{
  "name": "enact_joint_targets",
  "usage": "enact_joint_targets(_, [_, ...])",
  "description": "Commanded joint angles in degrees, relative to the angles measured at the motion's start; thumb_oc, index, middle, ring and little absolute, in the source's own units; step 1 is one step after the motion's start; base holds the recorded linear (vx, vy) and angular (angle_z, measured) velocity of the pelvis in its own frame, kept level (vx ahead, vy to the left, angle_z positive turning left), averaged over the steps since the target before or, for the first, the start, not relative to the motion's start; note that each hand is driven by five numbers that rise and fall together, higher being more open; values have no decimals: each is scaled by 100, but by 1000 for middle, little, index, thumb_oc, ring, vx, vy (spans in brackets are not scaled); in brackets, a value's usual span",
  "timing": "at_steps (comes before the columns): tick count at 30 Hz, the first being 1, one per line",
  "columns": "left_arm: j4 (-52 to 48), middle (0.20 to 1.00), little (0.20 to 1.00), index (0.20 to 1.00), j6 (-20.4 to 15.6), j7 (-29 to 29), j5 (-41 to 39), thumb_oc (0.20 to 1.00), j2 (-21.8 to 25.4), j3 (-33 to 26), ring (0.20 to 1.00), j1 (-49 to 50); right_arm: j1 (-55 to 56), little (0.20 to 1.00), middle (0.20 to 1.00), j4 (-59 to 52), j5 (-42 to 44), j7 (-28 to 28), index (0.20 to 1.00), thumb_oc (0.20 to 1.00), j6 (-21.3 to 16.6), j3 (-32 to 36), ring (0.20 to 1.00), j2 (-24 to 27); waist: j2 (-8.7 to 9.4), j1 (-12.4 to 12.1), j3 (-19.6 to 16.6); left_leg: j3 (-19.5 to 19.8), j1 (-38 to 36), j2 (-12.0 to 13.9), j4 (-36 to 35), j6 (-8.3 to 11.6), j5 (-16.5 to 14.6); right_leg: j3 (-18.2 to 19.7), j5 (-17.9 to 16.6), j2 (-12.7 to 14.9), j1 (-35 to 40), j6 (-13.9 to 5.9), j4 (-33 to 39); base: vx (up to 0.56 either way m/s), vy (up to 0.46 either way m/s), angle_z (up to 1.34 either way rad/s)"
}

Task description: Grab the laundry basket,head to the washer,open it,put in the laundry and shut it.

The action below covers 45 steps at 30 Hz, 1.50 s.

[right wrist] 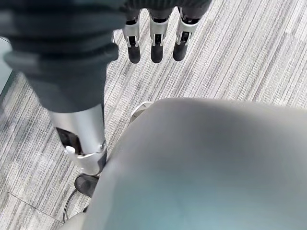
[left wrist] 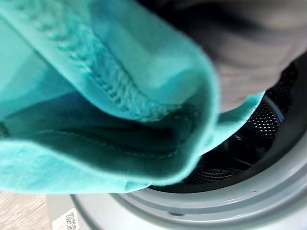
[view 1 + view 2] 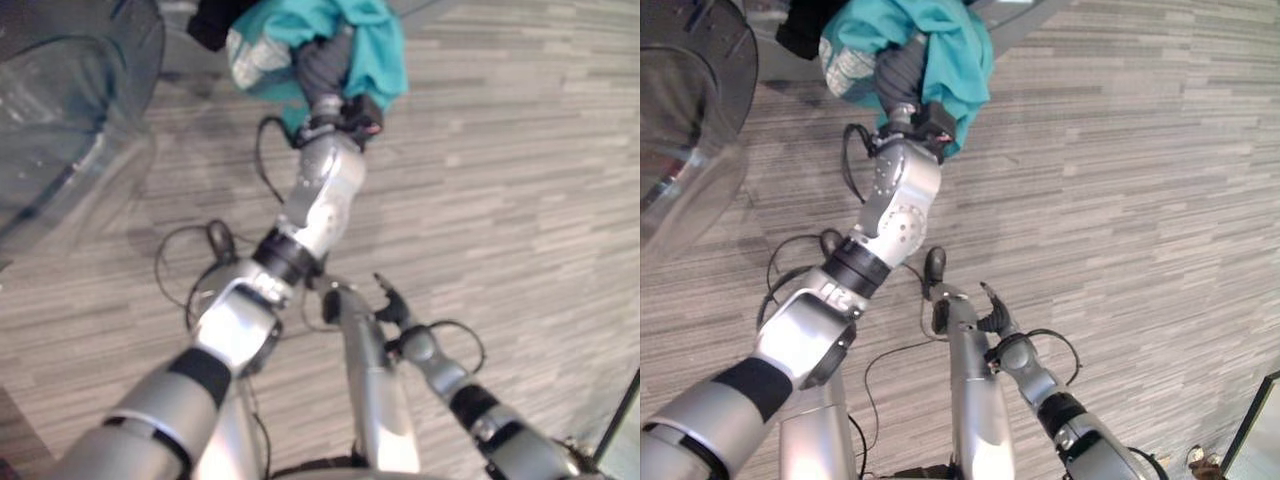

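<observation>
A teal garment is lifted at the top of the eye views, draped over my left hand at the end of the outstretched left arm. In the left wrist view the teal cloth hangs right in front of the washer's dark drum and its grey door ring. A black piece of laundry lies just beyond. My right hand hangs low over the floor, open and holding nothing, its fingers straight.
The washer's round glass door stands swung open at the upper left, close beside my left arm. Grey striped carpet stretches to the right. A glass panel edge shows at the bottom right corner.
</observation>
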State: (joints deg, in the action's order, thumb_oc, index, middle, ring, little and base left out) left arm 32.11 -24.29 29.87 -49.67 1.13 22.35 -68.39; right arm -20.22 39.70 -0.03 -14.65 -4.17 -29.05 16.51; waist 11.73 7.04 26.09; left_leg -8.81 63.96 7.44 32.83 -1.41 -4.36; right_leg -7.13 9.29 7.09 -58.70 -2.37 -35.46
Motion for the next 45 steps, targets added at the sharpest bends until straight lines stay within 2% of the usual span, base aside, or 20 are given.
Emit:
enact_joint_targets(1, [-115,200,200,200,-166,-277,145,200,-306,128,200,-400,315,1000,1000,29,-123,-131,1000,1000,34,93,1000,293,-679,186,-269,113,482,119,-101,-142,125,-193,259,138,-147,151,-461,78,-188,6])
enact_joint_targets(3, [-362,200,200,200,-131,-398,86,200,-384,236,200,-128,438,1000,1000,-174,-148,-116,1000,1000,46,149,1000,331,-890,275,-209,-645,352,369,148,-211,32,-266,441,185,-63,280,-657,135,-82,27])
enact_joint_targets(4, [-342,200,200,200,-106,-413,68,200,-403,286,200,-26,448,1000,1000,-327,-186,-104,1000,1000,61,134,1000,374,-887,289,-227,-851,117,455,70,-207,-90,-268,536,141,10,306,-697,90,116,64])
enact_joint_targets(5, [-345,200,200,200,-107,-416,67,200,-405,288,200,-14,467,1000,1000,-349,-189,-102,1000,1000,74,136,1000,379,-861,273,-213,-884,65,460,57,-208,-104,-240,539,138,37,305,-694,47,327,82])
enact_joint_targets(6, [-457,200,200,200,-74,-507,13,200,-410,345,200,279,495,1000,1000,-584,-319,-79,1000,1000,83,217,1000,517,-774,274,-225,-1025,-260,222,-9,-363,-429,-89,444,222,268,173,-844,31,292,55])
enact_joint_targets(7, [-435,200,200,200,-46,-533,27,200,-524,421,200,280,517,1000,1000,-626,-303,-96,1000,1000,81,278,1000,541,-777,261,-172,-1033,-346,46,43,-472,-556,44,316,356,184,87,-1184,69,339,22])
enact_joint_targets(9, [-404,200,200,200,-7,-559,5,200,-582,542,200,321,510,1000,1000,-894,-198,-109,1000,1000,83,307,1000,573,-827,394,-83,-850,-457,-183,364,-636,-767,497,75,400,-35,76,-1942,102,134,2])
enact_joint_targets(10, [-410,200,200,200,-6,-558,5,200,-579,541,200,326,519,1000,1000,-914,-196,-106,1000,1000,95,306,1000,579,-815,402,-78,-861,-453,-196,392,-648,-793,519,92,416,-52,60,-1986,150,115,29])
enact_joint_targets(11, [-387,200,200,200,2,-547,42,200,-647,586,200,311,449,1000,1000,-1194,-164,-92,1000,1000,49,239,1000,642,-856,502,-14,-824,-737,-273,383,-650,-911,730,9,242,-147,82,-1861,141,49,25])
enact_joint_targets(12, [-311,200,200,200,12,-556,78,200,-698,583,200,231,376,1000,1000,-1304,-157,-81,1000,1000,21,190,1000,681,-824,565,56,-802,-908,-325,331,-604,-949,802,-146,83,-188,6,-1461,216,2,12])
enact_joint_targets(15, [-120,200,200,200,-27,-640,168,200,-792,480,200,-30,104,1000,1000,-1442,-251,-42,1000,1000,33,76,1000,732,-798,792,366,-555,-1345,-561,336,-418,-1265,1278,-1053,45,-208,-343,720,299,-221,-27])
enact_joint_targets(16, [-229,200,200,200,-100,-737,160,200,-849,488,200,31,239,1000,1000,-1622,-411,35,1000,1000,76,18,1000,822,-745,964,371,-470,-1493,-729,569,-349,-1510,1524,-1410,164,-29,-511,1715,389,-375,66])
enact_joint_targets(17, [-291,200,200,200,-133,-722,234,200,-894,547,200,103,310,1000,1000,-1599,-390,2,1000,1000,48,52,1000,864,-749,979,371,-383,-1471,-763,769,-308,-1516,1760,-1655,79,-24,-574,1492,291,-267,114])
enact_joint_targets(19, [-326,200,200,200,-122,-739,270,200,-900,575,200,90,297,1000,1000,-1558,-351,14,1000,1000,19,33,1000,851,-714,970,371,-342,-1472,-724,825,-308,-1516,1685,-1686,18,53,-538,1488,86,-230,128])
enact_joint_targets(20, [-265,200,200,200,-62,-772,355,200,-886,618,200,105,268,1000,1000,-1482,-272,33,1000,1000,-51,8,1000,827,-732,931,371,-217,-1376,-654,868,-286,-1477,1465,-1735,-71,105,-500,1571,81,-295,84])
enact_joint_targets(23, [-213,200,200,200,-30,-773,388,200,-831,691,200,62,115,1000,1000,-1404,-197,8,1000,1000,-102,-2,1000,777,-753,883,366,-26,-1136,-483,796,-215,-1364,1087,-1727,-112,200,-491,1852,3,-266,17])
enact_joint_targets(25, [-178,200,200,200,-7,-747,396,200,-804,638,200,-37,92,1000,1000,-1385,-141,8,1000,1000,-135,51,1000,756,-792,876,170,159,-820,-333,613,-148,-1245,873,-1680,-154,16,-436,1926,33,-236,1])
enact_joint_targets(31, [-313,200,200,200,4,-736,505,200,-728,586,200,-26,63,1000,1000,-1320,-58,-40,1000,1000,-172,186,1000,729,-886,831,-78,282,-404,-224,416,-71,-1118,641,-1629,-150,-349,-380,1955,16,-96,-2])
enact_joint_targets(37, [-396,200,200,200,79,-747,635,200,-800,693,200,86,23,1000,1000,-1371,62,-134,1000,1000,-221,300,1000,676,-936,797,-159,326,-105,-133,299,-24,-1042,502,-1592,-127,-657,-352,1931,5,-56,6])
enact_joint_targets(45, [7,200,200,200,86,-539,825,200,-718,629,200,-358,-17,1000,1000,-1559,288,-90,1000,1000,-408,230,1000,740,-821,877,-228,424,129,-55,204,-7,-1048,361,-1552,-179,-917,-342,1941,34,-42,3])
